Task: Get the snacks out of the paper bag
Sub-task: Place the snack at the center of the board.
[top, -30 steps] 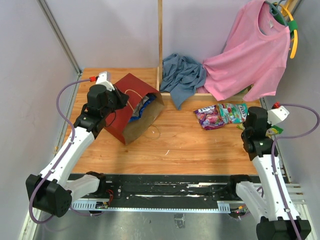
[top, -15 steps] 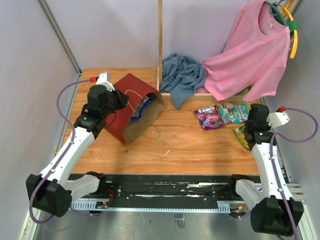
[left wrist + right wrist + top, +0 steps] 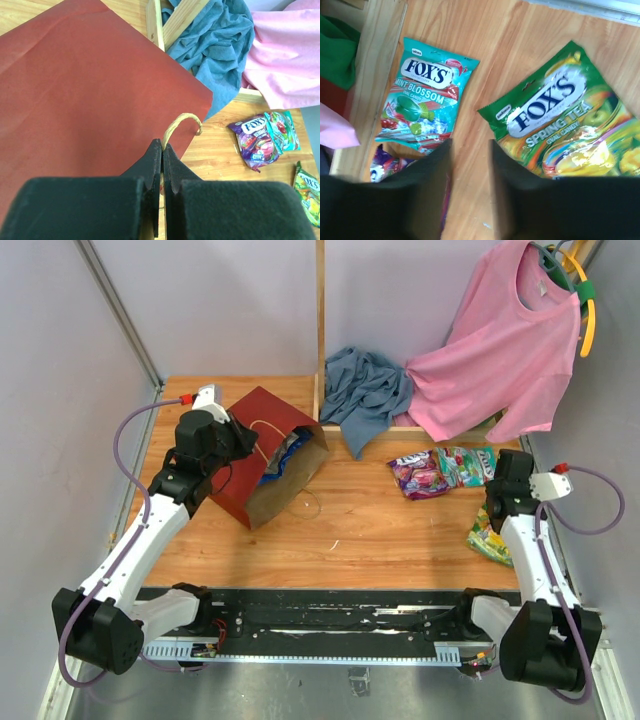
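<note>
The dark-red paper bag (image 3: 262,458) lies on its side at the left of the table, mouth toward the right, with a blue chip bag (image 3: 286,451) showing inside. My left gripper (image 3: 162,146) is shut on the bag's cord handle (image 3: 182,121) just above the red paper (image 3: 90,85). Three snacks lie on the right: a purple packet (image 3: 420,476), a teal mint packet (image 3: 422,100) and a green Spring Tea packet (image 3: 567,117). My right gripper (image 3: 470,145) hangs open over bare wood between the teal and green packets, with nothing in it.
A pink shirt (image 3: 500,350) hangs on a hanger at the back right, beside a blue-grey cloth (image 3: 365,392). A wooden post (image 3: 320,320) stands at the back middle, and a wooden rail (image 3: 372,75) runs beside the packets. The green packet (image 3: 488,536) lies near the table's right edge.
My right gripper has opened and let go of the green packet, which now lies flat on the table near the right edge. The left arm and the bag have not moved.
</note>
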{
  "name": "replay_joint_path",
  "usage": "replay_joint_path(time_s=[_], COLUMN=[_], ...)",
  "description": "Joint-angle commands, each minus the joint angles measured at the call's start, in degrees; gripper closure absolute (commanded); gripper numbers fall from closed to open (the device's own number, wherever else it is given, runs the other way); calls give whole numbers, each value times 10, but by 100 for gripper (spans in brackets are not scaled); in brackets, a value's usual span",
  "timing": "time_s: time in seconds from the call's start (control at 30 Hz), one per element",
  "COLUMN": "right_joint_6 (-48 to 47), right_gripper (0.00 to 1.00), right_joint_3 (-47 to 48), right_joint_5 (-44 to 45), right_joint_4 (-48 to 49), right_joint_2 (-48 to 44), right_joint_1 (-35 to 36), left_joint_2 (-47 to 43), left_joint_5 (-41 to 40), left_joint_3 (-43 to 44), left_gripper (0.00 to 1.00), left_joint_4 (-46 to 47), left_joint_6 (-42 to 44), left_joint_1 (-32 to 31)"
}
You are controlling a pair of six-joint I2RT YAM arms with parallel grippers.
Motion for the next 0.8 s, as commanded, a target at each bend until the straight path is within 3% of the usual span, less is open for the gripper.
replay_joint_path(time_s=[0.0, 0.07, 0.13, 0.33, 0.47, 0.53, 0.77], right_joint_6=[27, 22, 11, -35, -103, -152, -340], right_gripper=[46, 18, 1, 1, 1, 1, 1], right_joint_3=[-3, -1, 2, -2, 28, 51, 157], right_joint_5=[-29, -40, -62, -91, 6, 40, -38], right_joint_4=[22, 32, 41, 105, 111, 118, 150], right_joint_2=[15, 13, 2, -44, -39, -17, 148], right_joint_1=[-9, -10, -9, 43, 165, 229, 393], left_joint_2=[-6, -6, -7, -9, -13, -16, -37], left_joint_5=[-3, -3, -3, -1, -4, -9, -5], left_joint_3=[-2, -2, -3, -1, 0, 2, 5], left_gripper=[99, 99, 100, 100, 100, 99, 99], left_joint_4=[16, 16, 16, 18, 17, 16, 13], left_joint_6=[9, 9, 9, 8, 10, 12, 12], left_joint_1=[5, 5, 5, 4, 4, 5, 4])
